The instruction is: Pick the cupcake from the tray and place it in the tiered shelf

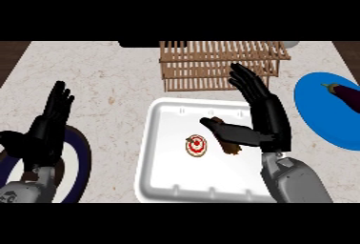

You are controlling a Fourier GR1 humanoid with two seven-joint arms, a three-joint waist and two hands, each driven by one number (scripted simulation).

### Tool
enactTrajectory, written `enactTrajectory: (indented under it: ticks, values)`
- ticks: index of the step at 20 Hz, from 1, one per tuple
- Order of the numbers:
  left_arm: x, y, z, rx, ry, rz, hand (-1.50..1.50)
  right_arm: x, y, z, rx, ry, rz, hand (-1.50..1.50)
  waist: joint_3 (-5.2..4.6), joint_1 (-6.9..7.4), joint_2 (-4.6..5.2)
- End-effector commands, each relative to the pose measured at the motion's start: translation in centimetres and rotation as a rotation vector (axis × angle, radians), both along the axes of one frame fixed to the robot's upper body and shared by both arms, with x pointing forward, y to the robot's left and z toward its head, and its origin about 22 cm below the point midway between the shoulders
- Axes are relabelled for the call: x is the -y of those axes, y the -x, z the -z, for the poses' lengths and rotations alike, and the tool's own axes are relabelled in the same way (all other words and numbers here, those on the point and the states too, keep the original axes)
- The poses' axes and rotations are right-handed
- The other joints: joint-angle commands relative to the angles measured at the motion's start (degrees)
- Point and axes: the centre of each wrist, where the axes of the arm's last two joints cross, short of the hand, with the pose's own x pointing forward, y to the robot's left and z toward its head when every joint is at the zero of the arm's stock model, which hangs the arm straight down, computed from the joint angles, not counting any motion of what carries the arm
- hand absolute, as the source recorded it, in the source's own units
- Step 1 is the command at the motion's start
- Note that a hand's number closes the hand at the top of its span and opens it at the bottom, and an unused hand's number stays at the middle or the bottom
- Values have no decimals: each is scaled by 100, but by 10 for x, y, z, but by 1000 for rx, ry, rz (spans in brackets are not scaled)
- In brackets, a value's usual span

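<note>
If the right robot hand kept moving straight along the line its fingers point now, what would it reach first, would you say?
Probably the wooden tiered shelf. The right robot hand is open above the white tray, its fingertips up and slightly left toward the shelf's slats. Height is unclear from above, so it might pass over it.

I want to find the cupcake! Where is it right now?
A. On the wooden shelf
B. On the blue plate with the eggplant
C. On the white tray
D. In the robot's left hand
C: the cupcake sits on the white tray, just left of the open right hand, which has not closed on it; the wooden shelf lies beyond the tray.
</note>
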Motion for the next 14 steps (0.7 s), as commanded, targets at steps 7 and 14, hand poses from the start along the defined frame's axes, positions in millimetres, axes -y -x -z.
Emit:
enactTrajectory:
  ticks: [7, 14]
  values:
    - [10, 2, -14, -9, 12, 5, 0, -17, 11, -71, -149, 561, -249, -150, -14, 24, -55]
    - [19, 4, -2, -26, 23, 34, 0, -65, 17, -100, -218, 1074, -181, -150, -30, 69, -55]
